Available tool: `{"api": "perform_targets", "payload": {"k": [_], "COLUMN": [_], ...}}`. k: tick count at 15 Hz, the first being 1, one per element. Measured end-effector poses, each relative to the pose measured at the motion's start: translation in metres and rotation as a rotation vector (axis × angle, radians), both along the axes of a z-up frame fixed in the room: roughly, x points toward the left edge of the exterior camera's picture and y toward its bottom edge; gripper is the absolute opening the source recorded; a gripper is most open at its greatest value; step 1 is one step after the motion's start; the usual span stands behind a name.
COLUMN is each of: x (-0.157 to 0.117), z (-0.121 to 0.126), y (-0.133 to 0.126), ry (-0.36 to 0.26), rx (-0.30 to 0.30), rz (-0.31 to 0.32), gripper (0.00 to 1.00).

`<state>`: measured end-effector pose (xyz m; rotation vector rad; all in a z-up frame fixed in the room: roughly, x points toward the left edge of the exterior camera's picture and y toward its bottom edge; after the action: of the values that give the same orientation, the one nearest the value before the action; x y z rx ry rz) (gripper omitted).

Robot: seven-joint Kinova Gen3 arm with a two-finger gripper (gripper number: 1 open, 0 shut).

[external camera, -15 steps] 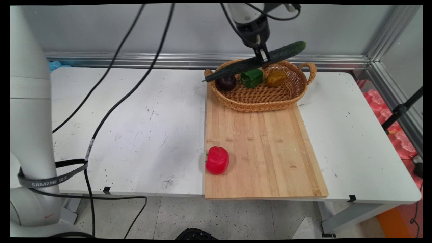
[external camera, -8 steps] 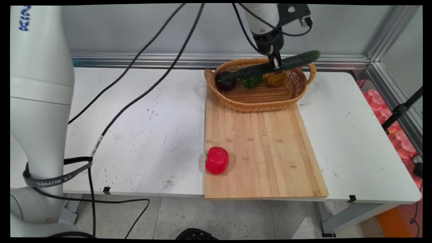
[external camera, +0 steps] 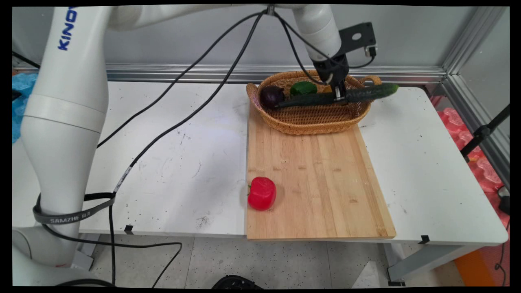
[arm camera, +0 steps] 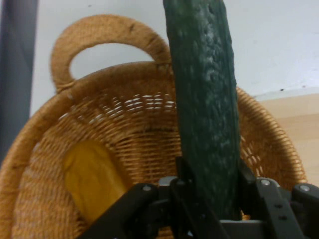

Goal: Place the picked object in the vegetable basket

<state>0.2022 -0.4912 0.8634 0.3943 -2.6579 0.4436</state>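
My gripper (external camera: 339,94) is shut on a long dark green cucumber (external camera: 325,98), held near its middle and lying almost level across the wicker basket (external camera: 313,122). The cucumber's right end juts past the basket's right handle (external camera: 371,79). In the basket lie a dark purple eggplant (external camera: 272,96) and a green pepper (external camera: 303,88). In the hand view the cucumber (arm camera: 204,99) runs up from my gripper (arm camera: 209,199) over the basket rim (arm camera: 119,74), with a yellow vegetable (arm camera: 92,179) on the basket floor to its left.
A wooden cutting board (external camera: 321,179) lies in front of the basket, with a red pepper (external camera: 262,193) on its near left edge. Black cables (external camera: 183,101) hang across the table's left half. An aluminium rail (external camera: 183,73) runs along the back.
My gripper has come down and to the right with the cucumber, which has levelled out low over the basket. The yellow vegetable is now hidden in the main view.
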Motion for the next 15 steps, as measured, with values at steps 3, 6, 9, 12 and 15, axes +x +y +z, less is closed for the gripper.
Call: {"api": "perform_targets", "payload": {"k": [3, 6, 9, 12, 15], "x": [0.003, 0.007, 0.01, 0.013, 0.017], "z": [-0.015, -0.027, -0.036, -0.041, -0.042], "y": [-0.003, -0.005, -0.006, -0.006, -0.006], "ry": [0.006, 0.01, 0.018, 0.027, 0.041], "rx": [0.009, 0.018, 0.024, 0.028, 0.022], "rz": [-0.033, -0.05, -0.062, -0.069, -0.074], "gripper": [0.0, 0.0, 0.0, 1.0, 1.0]}}
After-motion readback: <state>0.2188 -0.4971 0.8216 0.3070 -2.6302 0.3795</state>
